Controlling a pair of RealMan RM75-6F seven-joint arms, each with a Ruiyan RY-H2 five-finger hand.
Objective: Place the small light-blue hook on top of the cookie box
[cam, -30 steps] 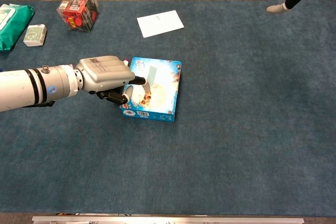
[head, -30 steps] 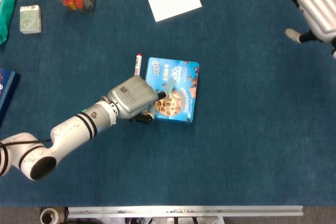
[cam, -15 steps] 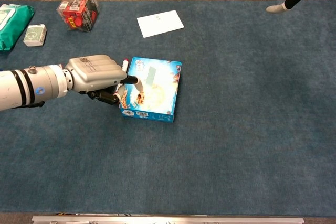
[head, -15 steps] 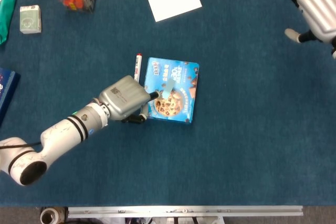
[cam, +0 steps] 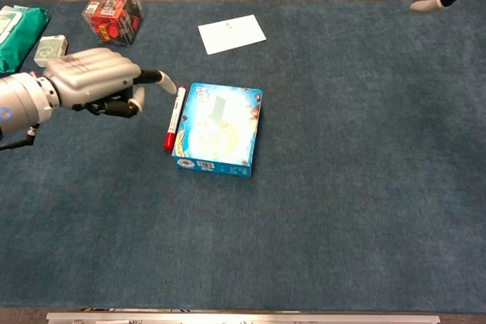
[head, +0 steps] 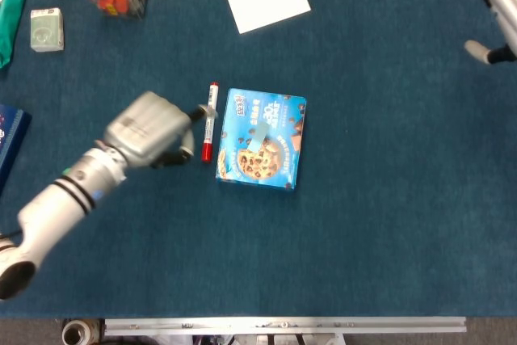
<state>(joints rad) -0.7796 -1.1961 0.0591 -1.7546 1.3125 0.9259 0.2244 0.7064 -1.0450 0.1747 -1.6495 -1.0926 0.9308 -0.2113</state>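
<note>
The left robot hand point(head: 149, 129) is no longer at the cookie box point(head: 261, 139): it now sits well off toward nine o'clock, clear of the box's edge, with one finger stretched out toward the red marker point(head: 209, 121) and nothing in its grasp. A second ago its fingers were over the box's near-left corner. The small light-blue hook point(head: 260, 132) lies free on the box top, uncovered. The marker, half hidden before, shows full length just beside the box. The right robot hand point(head: 494, 7) has slid further toward two o'clock, partly out of view.
</note>
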